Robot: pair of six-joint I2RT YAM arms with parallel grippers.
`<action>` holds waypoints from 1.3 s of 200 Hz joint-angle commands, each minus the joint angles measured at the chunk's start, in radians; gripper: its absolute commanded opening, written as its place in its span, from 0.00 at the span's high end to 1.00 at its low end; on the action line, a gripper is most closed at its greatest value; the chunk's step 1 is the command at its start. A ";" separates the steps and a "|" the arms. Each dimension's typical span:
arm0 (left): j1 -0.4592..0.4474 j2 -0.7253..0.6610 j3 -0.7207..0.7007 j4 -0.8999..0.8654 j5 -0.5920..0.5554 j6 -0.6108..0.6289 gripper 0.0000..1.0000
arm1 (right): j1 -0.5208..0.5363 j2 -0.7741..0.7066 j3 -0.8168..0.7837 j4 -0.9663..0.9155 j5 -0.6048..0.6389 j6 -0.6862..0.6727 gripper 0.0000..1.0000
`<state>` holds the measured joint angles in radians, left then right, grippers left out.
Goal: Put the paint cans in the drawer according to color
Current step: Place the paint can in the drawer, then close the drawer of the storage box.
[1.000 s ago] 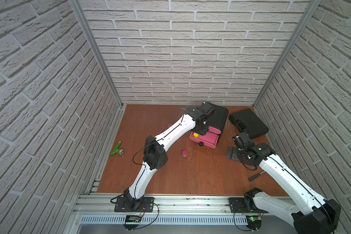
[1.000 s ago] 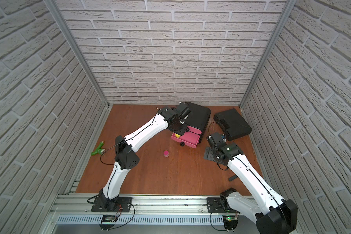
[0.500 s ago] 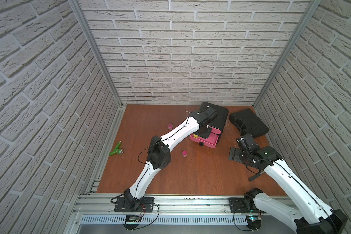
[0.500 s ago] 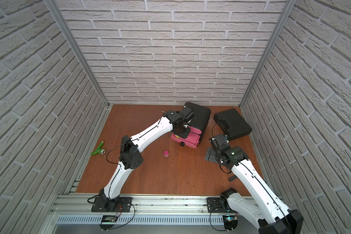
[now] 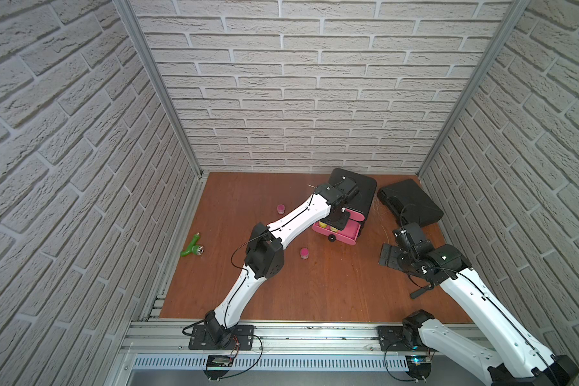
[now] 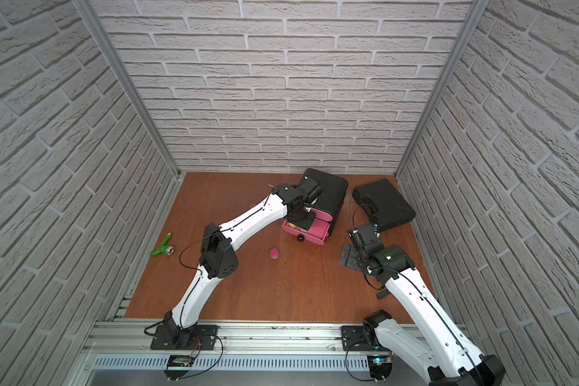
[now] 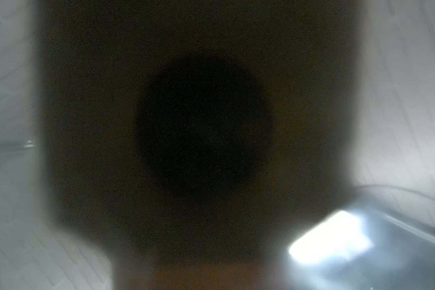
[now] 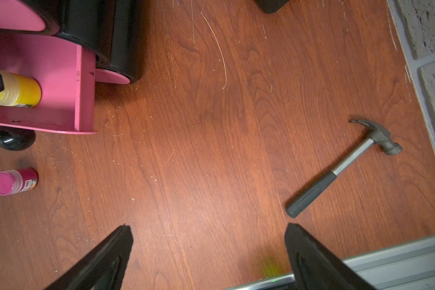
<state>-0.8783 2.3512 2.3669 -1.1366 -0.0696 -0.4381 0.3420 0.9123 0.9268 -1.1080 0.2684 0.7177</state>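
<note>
The drawer cabinet (image 5: 360, 192) is black, and one pink drawer (image 5: 343, 232) is pulled out with its knob (image 5: 331, 238) toward the front. My left gripper (image 5: 337, 221) points down into this drawer, over the yellow paint cans (image 5: 323, 224). In the right wrist view a black fingertip overlaps a yellow can (image 8: 18, 91) lying in the drawer (image 8: 60, 75); its jaws are hidden. The left wrist view is a dark blur. One pink can (image 5: 304, 253) stands on the floor before the drawer, another (image 5: 280, 209) farther back. My right gripper (image 8: 208, 226) hangs open and empty over bare floor.
A flat black case (image 5: 411, 204) lies at the back right. A grey hammer (image 8: 344, 165) lies near the right wall, close to my right gripper (image 5: 390, 259). A green Y-shaped tool (image 5: 191, 248) lies by the left wall. The metal frame rail (image 8: 399, 253) borders the front edge.
My left arm's elbow has shifted right, uncovering the far pink can, while its gripper stays over the open drawer. The right gripper has drifted slightly toward the front.
</note>
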 commanded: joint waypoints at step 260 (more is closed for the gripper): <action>0.037 -0.668 -1.192 0.910 0.060 -0.092 0.76 | -0.197 1.127 1.204 0.313 -0.279 -0.185 0.06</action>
<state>-0.8318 1.6745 1.1954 -0.3523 0.0013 -0.5793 0.1600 1.9938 2.0495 -0.8333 0.0185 0.5423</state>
